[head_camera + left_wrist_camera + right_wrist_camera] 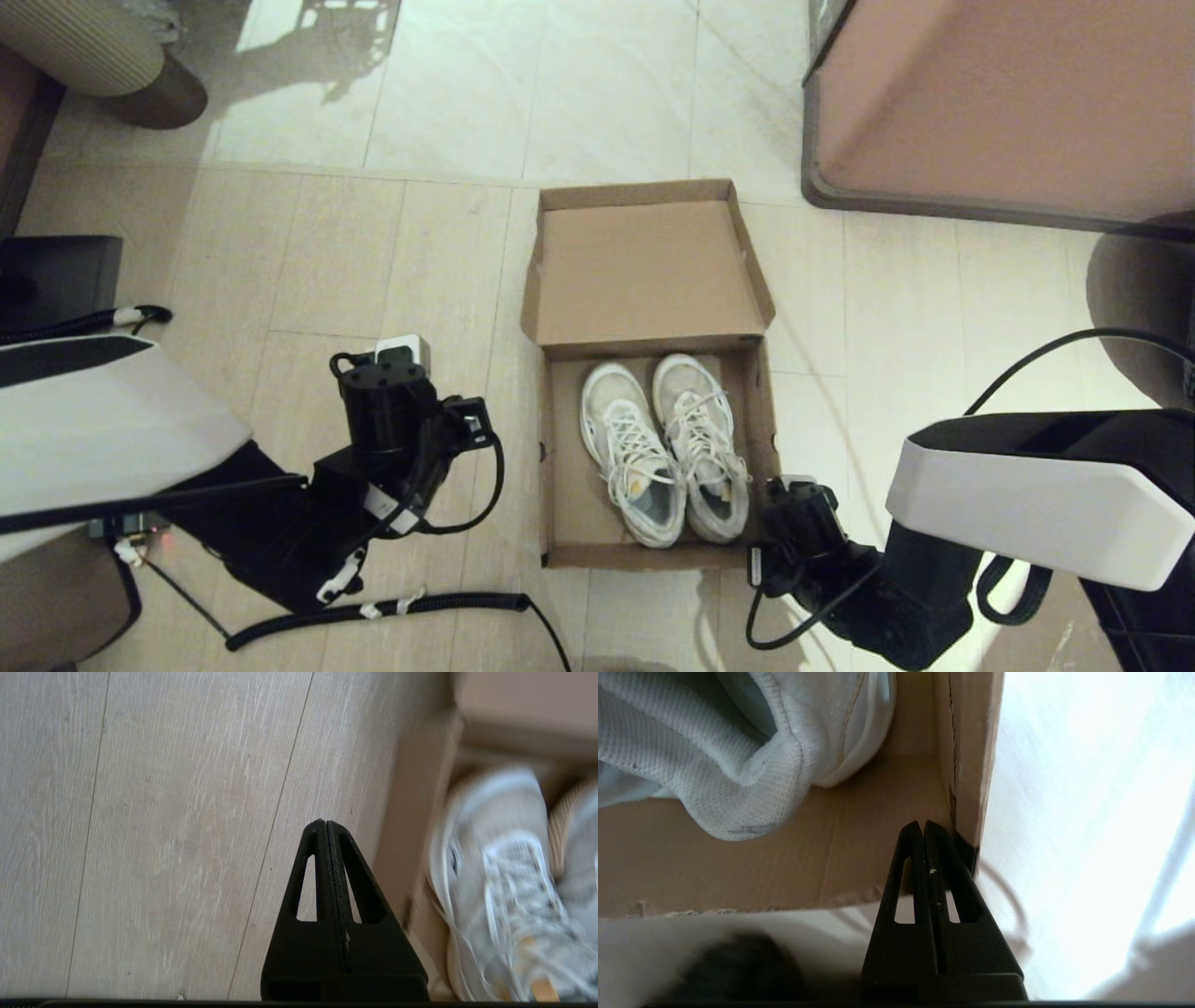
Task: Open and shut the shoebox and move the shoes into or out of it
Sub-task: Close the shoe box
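Observation:
The brown cardboard shoebox point(560, 448) stands open on the floor, its hinged lid point(644, 271) laid back away from me. Both white lace-up shoes point(663, 448) lie side by side inside, toes toward the lid. My left gripper point(325, 823) is shut and empty, hanging over bare floor just left of the shoebox wall point(411, 826); the shoes point(504, 886) show beyond it. My right gripper point(922, 826) is shut and empty at the shoebox's near right corner, beside the dark tape point(969, 854) and short of a shoe heel point(752, 765).
A large pinkish-brown cabinet point(999, 103) with dark edging stands at the far right. A black coiled cable point(392, 611) runs across the floor near the left arm point(387, 401). A ribbed round stool point(84, 47) sits at the far left.

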`<state>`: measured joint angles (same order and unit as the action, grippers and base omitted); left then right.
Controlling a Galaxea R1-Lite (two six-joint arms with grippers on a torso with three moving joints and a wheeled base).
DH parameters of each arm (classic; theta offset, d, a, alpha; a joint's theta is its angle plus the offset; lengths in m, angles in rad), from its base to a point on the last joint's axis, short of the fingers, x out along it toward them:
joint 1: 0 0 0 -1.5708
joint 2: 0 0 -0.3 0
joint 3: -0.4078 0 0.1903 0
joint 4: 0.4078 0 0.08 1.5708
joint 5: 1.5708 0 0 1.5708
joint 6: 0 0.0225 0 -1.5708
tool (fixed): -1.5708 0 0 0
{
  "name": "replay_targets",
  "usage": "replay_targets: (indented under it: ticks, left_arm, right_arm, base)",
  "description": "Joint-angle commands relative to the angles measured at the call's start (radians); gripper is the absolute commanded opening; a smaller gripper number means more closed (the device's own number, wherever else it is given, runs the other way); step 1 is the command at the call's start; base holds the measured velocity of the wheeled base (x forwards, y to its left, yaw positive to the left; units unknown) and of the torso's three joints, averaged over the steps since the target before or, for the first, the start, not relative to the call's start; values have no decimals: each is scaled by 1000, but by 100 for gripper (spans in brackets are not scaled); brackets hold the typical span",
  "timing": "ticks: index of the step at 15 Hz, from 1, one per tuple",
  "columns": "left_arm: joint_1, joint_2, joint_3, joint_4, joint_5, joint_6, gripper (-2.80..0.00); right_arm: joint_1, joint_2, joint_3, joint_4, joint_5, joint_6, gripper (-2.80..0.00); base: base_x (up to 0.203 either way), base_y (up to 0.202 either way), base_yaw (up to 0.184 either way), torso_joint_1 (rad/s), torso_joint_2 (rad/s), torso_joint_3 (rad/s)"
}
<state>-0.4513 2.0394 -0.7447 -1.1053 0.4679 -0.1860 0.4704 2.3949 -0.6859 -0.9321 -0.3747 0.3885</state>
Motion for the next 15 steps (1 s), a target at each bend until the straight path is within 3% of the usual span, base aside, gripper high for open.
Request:
replay_targets:
  ticks: [1,10,15]
  left_arm:
    - [0,-4,4,-5,4,-1,-280]
    - [1,-11,5,-5,14,-6,-280]
    - [1,-18,15,-5,13,-6,-280]
  right_arm:
    - [-1,-10,65,-12,-6,4,-280]
    - [21,-20,419,-315,-3,-17,-280]
    - [6,-227,341,-384,19,-65,-280]
  base:
    - [0,0,0,0,0,0]
    - [0,0,0,0,0,0]
    - [0,0,0,0,0,0]
